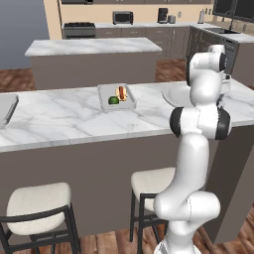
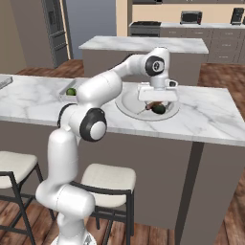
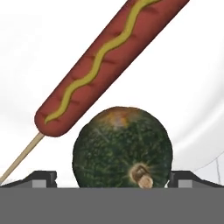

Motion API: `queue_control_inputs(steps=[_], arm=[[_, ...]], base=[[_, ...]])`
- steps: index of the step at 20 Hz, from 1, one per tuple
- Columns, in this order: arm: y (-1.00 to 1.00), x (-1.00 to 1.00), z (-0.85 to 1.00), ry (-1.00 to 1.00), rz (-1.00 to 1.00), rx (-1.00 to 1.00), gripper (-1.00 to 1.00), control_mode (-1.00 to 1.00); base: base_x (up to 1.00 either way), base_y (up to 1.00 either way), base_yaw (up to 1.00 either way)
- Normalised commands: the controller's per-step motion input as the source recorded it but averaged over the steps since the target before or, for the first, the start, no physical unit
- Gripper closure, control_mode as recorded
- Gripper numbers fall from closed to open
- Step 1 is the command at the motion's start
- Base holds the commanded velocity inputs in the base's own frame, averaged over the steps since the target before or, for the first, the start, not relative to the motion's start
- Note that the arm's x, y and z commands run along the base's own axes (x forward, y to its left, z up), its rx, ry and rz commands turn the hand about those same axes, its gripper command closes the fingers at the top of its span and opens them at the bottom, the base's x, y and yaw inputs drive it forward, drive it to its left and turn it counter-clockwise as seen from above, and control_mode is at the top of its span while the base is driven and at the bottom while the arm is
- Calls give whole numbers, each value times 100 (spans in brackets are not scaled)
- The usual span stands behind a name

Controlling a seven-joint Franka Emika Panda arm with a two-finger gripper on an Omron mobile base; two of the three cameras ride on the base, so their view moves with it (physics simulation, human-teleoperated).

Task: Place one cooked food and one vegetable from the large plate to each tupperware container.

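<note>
My gripper hangs low over the large plate, open. In the hand view its finger tips stand on either side of a dark green round squash, with a gap on the left. Just beyond lies a corn dog with a mustard line, stick toward the lower left, on the white plate. One tupperware container holds a cooked sausage and a green vegetable. A second container sits at the far left. My arm hides most of the plate.
Everything rests on a marble counter with two stools under its near edge. A second island stands behind. In the right base view my arm covers most of the filled container.
</note>
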Motion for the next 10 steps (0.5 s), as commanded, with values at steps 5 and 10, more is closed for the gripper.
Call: queue_control_inputs(steps=[5, 10], arm=[[0, 0, -24, 12, 0, 0, -100, -100], [10, 0, -14, 6, 0, 0, -100, -100]], base=[[0, 0, 0], [0, 0, 0]])
